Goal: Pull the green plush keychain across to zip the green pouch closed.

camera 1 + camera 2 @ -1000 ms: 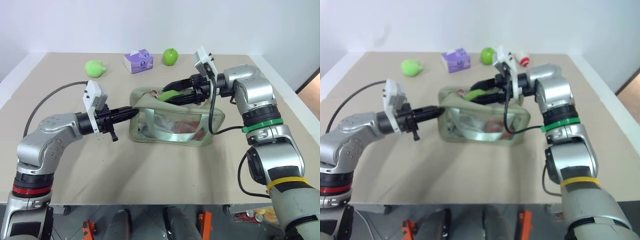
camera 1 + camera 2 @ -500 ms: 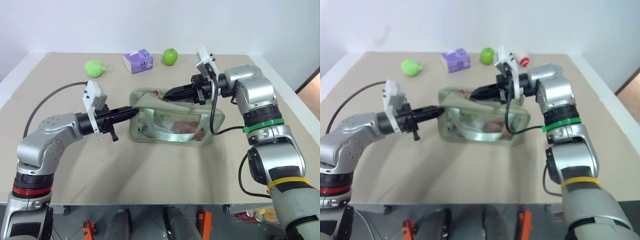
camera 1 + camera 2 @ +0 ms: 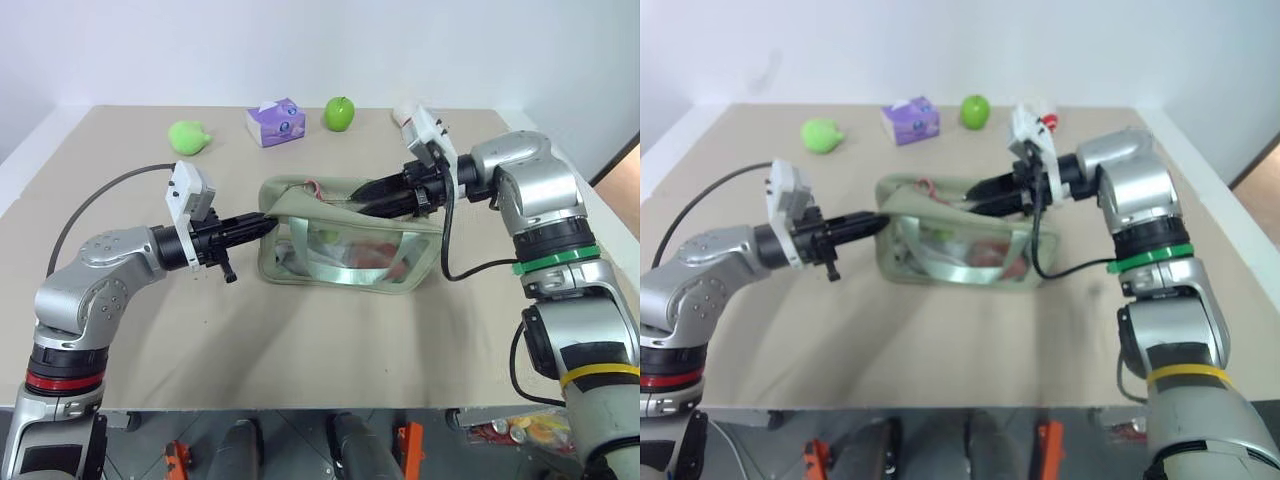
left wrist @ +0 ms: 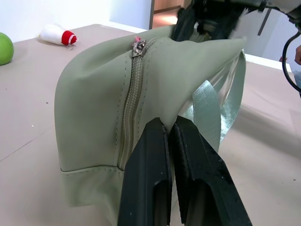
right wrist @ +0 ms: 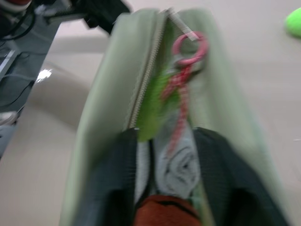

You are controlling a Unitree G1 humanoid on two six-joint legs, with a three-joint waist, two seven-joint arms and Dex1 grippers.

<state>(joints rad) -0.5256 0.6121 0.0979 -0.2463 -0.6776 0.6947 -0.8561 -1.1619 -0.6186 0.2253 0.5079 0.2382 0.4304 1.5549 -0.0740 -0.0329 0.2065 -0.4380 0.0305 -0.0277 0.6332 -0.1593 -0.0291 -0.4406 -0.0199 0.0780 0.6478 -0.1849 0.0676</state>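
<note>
Left eye view shows the green pouch mid-table, its left end pinched by the closed left gripper, while the right gripper, fingers apart, straddles the pouch's open top where the green plush keychain hangs from the zipper pull.

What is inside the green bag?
Through the green pouch's clear side you can see something red and some pale things, too jumbled to name. At the open top there is a rolled grey cloth and something red-brown. The fabric hides everything else.
</note>
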